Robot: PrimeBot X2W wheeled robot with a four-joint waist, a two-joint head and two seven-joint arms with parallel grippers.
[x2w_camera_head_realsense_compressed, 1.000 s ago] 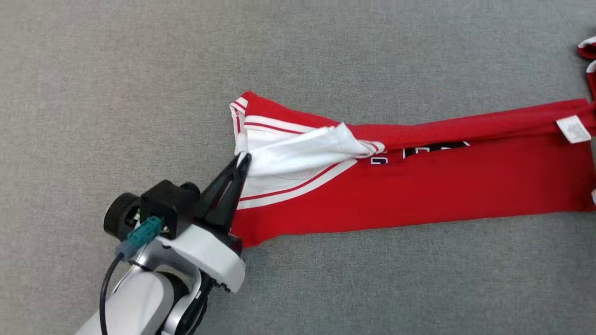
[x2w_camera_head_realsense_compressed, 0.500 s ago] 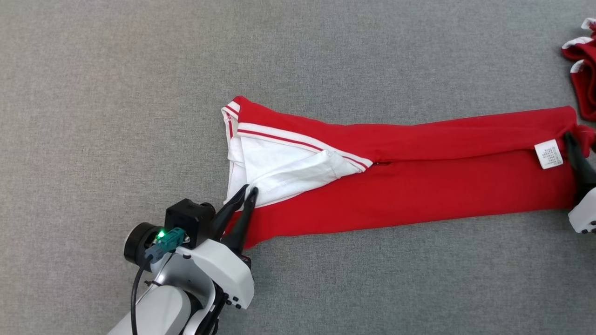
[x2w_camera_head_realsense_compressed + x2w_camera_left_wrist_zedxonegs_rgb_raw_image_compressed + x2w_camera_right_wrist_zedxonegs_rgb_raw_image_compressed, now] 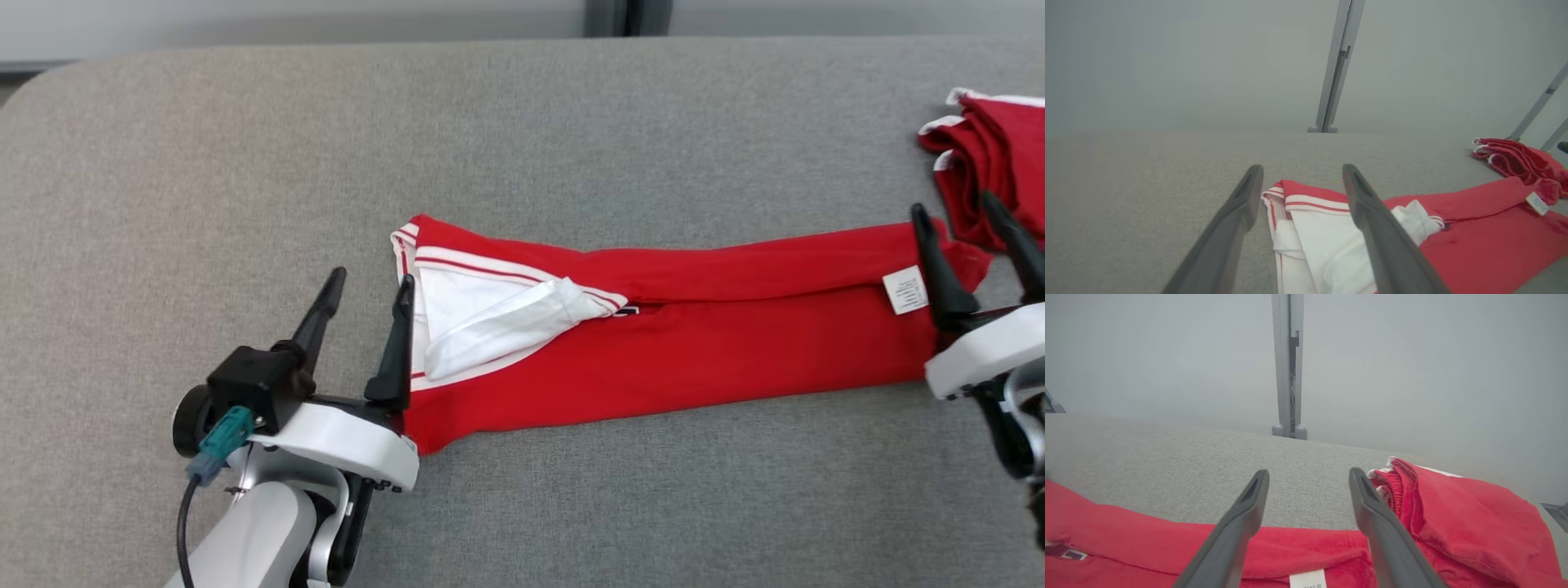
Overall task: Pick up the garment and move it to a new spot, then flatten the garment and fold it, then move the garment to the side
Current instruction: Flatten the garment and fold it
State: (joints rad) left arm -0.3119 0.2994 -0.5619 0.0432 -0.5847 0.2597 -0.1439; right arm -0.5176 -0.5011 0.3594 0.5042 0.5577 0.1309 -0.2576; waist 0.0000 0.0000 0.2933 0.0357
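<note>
1. The red garment (image 3: 669, 359) lies in a long strip on the grey table (image 3: 245, 163).
2. The left gripper (image 3: 371, 278) sits at its white end, its 2 fingers apart.
3. The right gripper (image 3: 953, 204), at the tag end, is spread too, not touching cloth.

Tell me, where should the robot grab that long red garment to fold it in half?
Probably at its two short ends. The garment lies flat as a long strip, so the left claw could pinch the striped end from the left and the right claw the labelled end from the right; both stand open there.
</note>
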